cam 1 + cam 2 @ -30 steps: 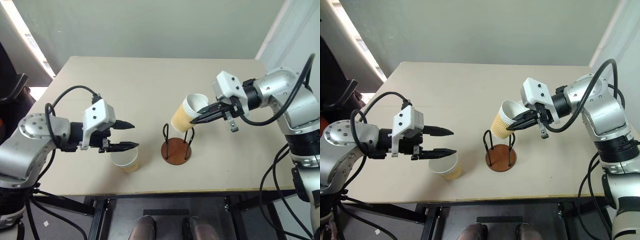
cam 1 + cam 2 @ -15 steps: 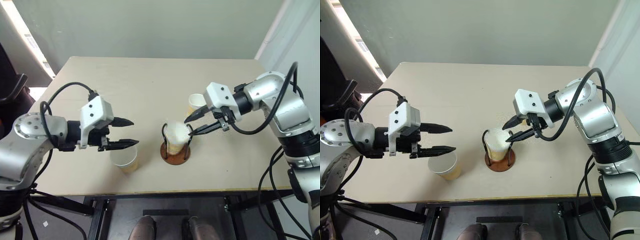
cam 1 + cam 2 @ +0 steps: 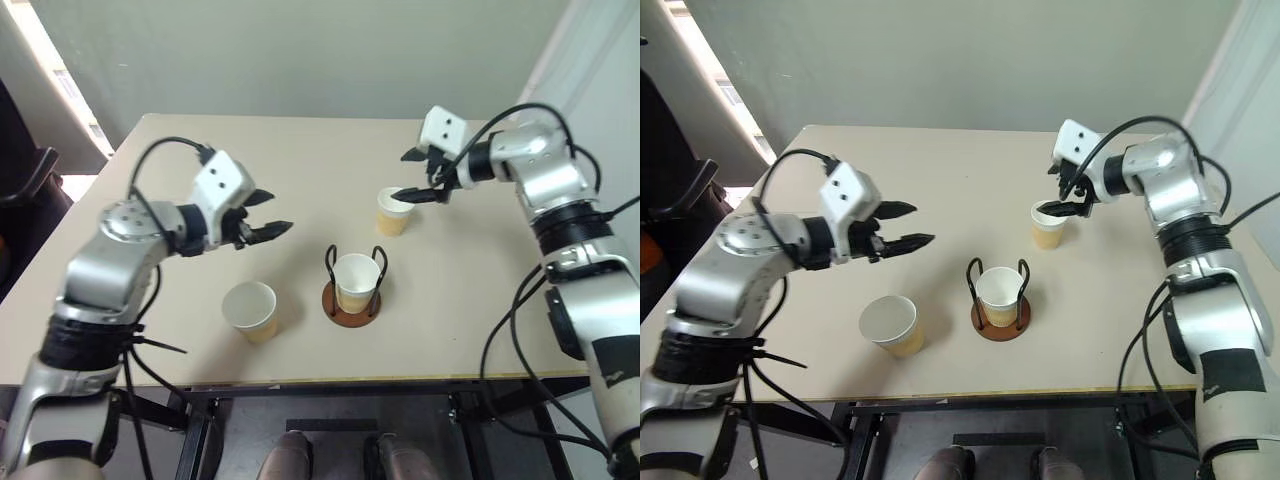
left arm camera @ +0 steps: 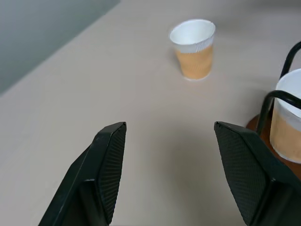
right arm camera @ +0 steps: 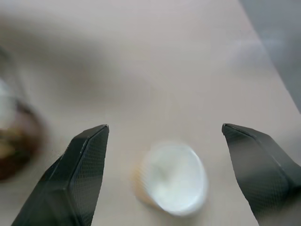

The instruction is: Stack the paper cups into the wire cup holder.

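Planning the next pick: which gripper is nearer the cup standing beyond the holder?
Right. The right gripper hovers open just over that far cup; the left gripper hangs open well across the table, nearer the cup at the front.

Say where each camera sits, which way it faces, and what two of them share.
Left eye view: on the head, looking forward and down at the table; both arms show.
Right eye view: beside it, same scene; wire cup holder holds one cup.
Left wrist view: along the open left gripper, toward the far cup and holder.
Right wrist view: down past the open right gripper onto that far cup.
Shared: both wrist views see the far cup.
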Controlling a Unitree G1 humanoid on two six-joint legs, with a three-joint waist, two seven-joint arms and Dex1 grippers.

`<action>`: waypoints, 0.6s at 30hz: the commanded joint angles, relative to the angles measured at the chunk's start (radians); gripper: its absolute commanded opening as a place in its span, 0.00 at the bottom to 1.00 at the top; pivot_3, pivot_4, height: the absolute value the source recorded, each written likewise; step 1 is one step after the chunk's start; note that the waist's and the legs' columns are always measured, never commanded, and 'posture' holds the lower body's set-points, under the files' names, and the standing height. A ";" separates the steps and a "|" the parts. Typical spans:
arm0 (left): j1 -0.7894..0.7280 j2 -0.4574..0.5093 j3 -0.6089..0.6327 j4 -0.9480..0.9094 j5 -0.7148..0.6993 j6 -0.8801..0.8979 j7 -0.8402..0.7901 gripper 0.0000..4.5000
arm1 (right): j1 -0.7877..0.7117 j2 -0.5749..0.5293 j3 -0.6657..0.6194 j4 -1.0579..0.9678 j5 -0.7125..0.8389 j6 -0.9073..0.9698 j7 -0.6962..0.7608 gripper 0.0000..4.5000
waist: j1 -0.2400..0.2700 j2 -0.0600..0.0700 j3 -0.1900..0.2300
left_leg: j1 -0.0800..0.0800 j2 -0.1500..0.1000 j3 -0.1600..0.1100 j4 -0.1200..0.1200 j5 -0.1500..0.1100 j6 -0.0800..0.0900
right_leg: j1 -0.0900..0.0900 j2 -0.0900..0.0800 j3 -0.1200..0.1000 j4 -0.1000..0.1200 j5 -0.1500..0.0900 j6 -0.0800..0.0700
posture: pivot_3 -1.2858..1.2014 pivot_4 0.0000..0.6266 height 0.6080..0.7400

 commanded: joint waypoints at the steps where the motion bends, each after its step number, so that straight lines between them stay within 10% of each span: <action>1: -0.060 -0.031 -0.007 0.053 0.045 -0.046 0.011 0.71 | -0.058 0.034 -0.004 0.122 -0.057 -0.101 -0.045 0.89 | 0.000 0.000 0.000 | -0.001 0.000 0.000 -0.001 0.000 0.000 | -0.001 0.000 0.000 0.000 0.000 0.001 | 0.52 0.24 1.00; 18: 0.009 -0.037 0.048 -0.042 0.033 0.014 0.010 0.71 | -0.044 0.151 -0.021 0.331 -0.159 -0.150 -0.123 0.81 | 0.001 0.000 0.000 | -0.014 0.006 0.003 0.002 -0.001 -0.011 | -0.012 0.004 -0.001 -0.004 0.001 0.002 | 0.52 0.24 1.00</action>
